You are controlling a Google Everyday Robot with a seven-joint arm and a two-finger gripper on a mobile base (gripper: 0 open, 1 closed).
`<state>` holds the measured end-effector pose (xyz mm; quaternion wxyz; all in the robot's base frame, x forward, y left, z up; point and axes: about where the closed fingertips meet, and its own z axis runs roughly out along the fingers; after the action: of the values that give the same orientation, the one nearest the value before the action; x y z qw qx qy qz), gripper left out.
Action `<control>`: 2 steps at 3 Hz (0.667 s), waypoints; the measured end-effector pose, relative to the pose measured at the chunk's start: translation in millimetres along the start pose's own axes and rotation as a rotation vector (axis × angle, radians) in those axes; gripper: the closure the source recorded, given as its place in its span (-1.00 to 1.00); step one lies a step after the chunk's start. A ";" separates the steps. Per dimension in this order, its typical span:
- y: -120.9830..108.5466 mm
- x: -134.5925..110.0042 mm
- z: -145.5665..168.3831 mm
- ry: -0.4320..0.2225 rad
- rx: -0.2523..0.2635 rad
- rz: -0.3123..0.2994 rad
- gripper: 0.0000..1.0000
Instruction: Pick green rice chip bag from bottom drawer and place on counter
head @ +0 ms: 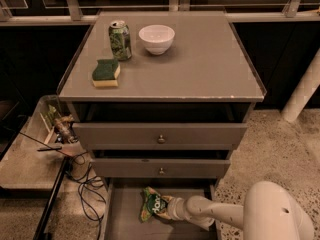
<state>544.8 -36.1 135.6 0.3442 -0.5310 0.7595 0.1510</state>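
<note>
Green rice chip bag (154, 204): lies on the floor of the open bottom drawer (125, 220), right edge against the gripper (173, 208), grip state cannot be told; likely light, crinkly, slippery, contents crushable; take gently by an edge seam.

Counter (210, 69) on top: soda can (120, 40) back left, bowl (156, 39) just right of it, sponge (106, 73) in front of the can, near the left edge. Under the counter, top drawer (200, 133) over middle drawer (125, 168). The bottom drawer (122, 219) sticks out furthest forward. Rice chip bag (152, 204) lies on its floor. My gripper (172, 209) is in that drawer too, against the bag's right side, with my arm (215, 214) coming in from the right. Low table (25, 159) and cables (85, 184) are left of the cabinet, post (302, 91) to the right.
</note>
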 end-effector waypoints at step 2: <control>6.6 1.0 -17.1 -0.044 -0.001 0.022 1.00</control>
<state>532.4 -44.5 146.3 0.3589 -0.5194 0.7574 0.1666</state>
